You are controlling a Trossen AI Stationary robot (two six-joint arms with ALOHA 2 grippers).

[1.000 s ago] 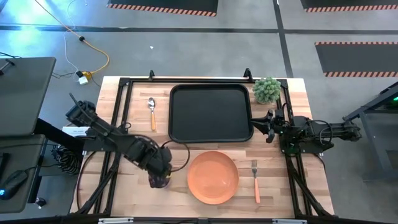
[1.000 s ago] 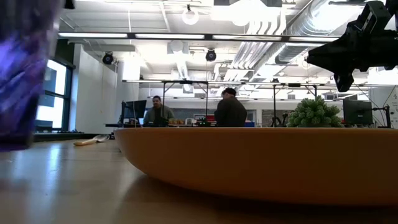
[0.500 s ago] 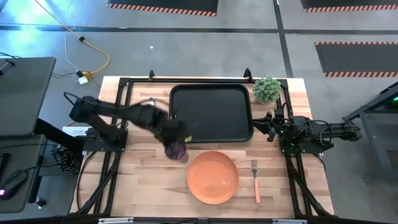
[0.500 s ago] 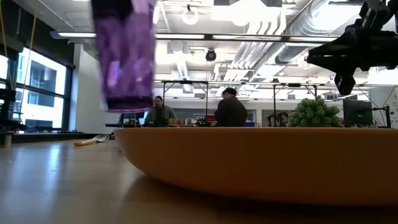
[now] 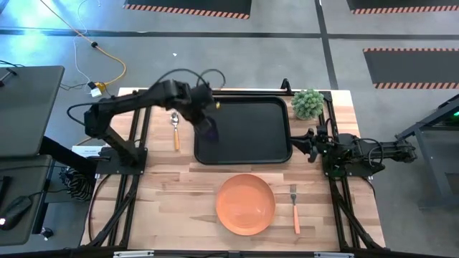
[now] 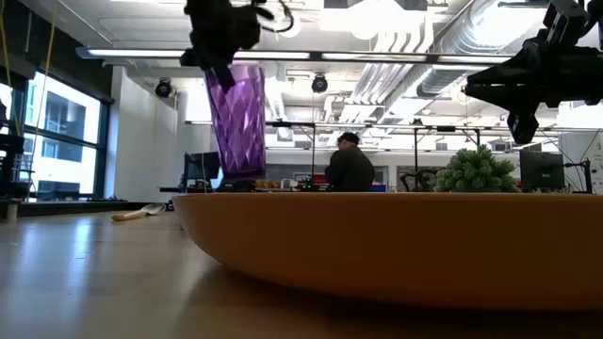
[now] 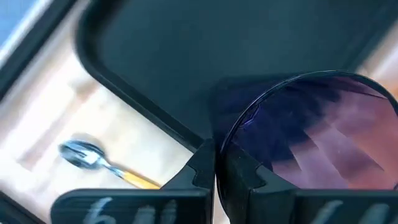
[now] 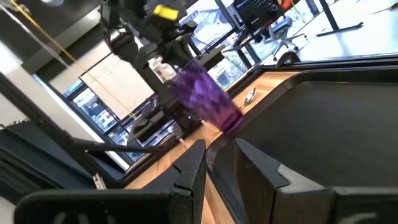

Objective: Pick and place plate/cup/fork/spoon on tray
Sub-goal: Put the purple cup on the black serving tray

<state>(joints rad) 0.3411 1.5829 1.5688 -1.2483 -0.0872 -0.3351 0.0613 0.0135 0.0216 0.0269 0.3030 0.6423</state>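
Wooden tabletop is carrying the tray [image 5: 244, 130]; the left gripper [image 5: 206, 123] is pinching the cup [image 5: 209, 129] by its rim, hanging directly above the tray's left part.

Cup [image 6: 236, 118]: purple, translucent, faceted diamond pattern, upper left of the low view. Tray [image 5: 251, 143]: plain black, upper centre of the high view. Plate [image 5: 245, 204]: plain orange, lower centre. Fork [image 5: 295, 208]: silver tines, orange handle, right of the plate. Spoon [image 5: 175, 129]: silver bowl, orange handle, left of the tray. Table [image 5: 165, 208]: pale wood with plank stripes. Plant [image 5: 308, 103]: green, upper right. Both arms dark. Floor grey, with orange-and-black striped mat edges along the top.
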